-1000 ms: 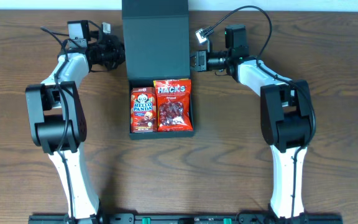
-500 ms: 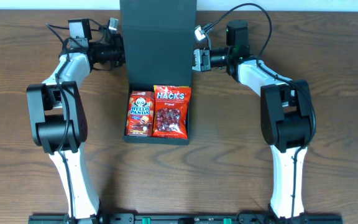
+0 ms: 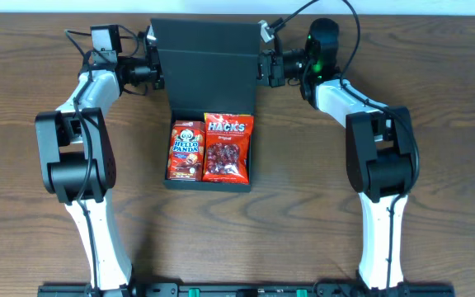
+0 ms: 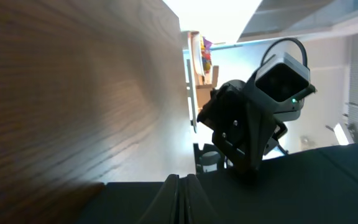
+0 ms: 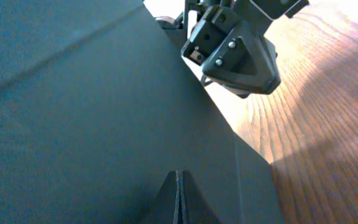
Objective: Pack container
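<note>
The container [image 3: 209, 183], a dark green-black box, lies mid-table with its flap lid [image 3: 207, 49] tilted up at the far end. Inside lie a red Hello Panda packet [image 3: 186, 150] and a red Hacks packet [image 3: 225, 148]. My left gripper [image 3: 153, 70] is shut and sits against the lid's left edge. My right gripper [image 3: 264, 66] is shut against the lid's right edge. In the left wrist view the closed fingertips [image 4: 180, 180] rest on the dark lid [image 4: 291, 193]. The right wrist view shows my shut tips [image 5: 178, 177] on the lid [image 5: 73, 112], with the left gripper [image 5: 235, 50] beyond.
The wooden table [image 3: 435, 99] spreads out on both sides of the box. Both arm bases stand at the near edge, left [image 3: 97, 247] and right [image 3: 378, 247]. Cables loop above each wrist near the far edge.
The lid has swung up from lying back and now stands raised behind the box. Both shut grippers have moved with its side edges. The box shifted slightly left.
</note>
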`<state>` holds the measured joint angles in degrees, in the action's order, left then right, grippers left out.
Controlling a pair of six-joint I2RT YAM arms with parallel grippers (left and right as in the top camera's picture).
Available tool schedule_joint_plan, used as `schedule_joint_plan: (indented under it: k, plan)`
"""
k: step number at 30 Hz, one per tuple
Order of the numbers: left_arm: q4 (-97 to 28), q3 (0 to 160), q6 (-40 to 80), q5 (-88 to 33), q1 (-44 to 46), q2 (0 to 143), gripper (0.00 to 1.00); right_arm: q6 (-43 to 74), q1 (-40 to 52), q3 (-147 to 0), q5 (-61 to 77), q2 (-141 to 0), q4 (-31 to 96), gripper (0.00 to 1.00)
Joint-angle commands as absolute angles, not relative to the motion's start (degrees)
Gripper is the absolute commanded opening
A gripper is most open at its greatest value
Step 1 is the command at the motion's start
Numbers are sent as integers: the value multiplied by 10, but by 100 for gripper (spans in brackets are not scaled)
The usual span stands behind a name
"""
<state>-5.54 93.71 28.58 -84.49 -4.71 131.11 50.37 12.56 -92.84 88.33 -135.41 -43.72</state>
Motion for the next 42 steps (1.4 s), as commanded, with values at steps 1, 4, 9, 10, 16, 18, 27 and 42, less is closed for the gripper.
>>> schedule_joint_plan:
  k: [1, 4, 9, 10, 16, 18, 27, 42]
  plan:
    - [-58, 950, 275, -882, -46, 1314, 6, 609, 128, -929, 894, -1353, -460, 2]
    - [-71, 950, 274, -886, -46, 1304, 6, 639, 129, -929, 894, -1353, -470, 2]
    - [-77, 950, 268, -892, -45, 1282, 6, 678, 139, -929, 894, -1353, -491, 2]
    - [-77, 950, 267, -897, -44, 1276, 6, 695, 143, -929, 894, -1353, -508, 2]
    - [-94, 950, 264, -907, -37, 1228, 6, 875, 167, -929, 894, -1353, -710, 2]
    - [-95, 950, 258, -907, -34, 1214, 6, 927, 169, -929, 894, -1353, -773, 2]
    - [-110, 950, 253, -874, -34, 1196, 6, 994, 149, -929, 894, -1353, -849, 2]
    - [-308, 950, 218, -562, -32, 1194, 6, 701, 119, -929, 871, -1353, -629, 2]
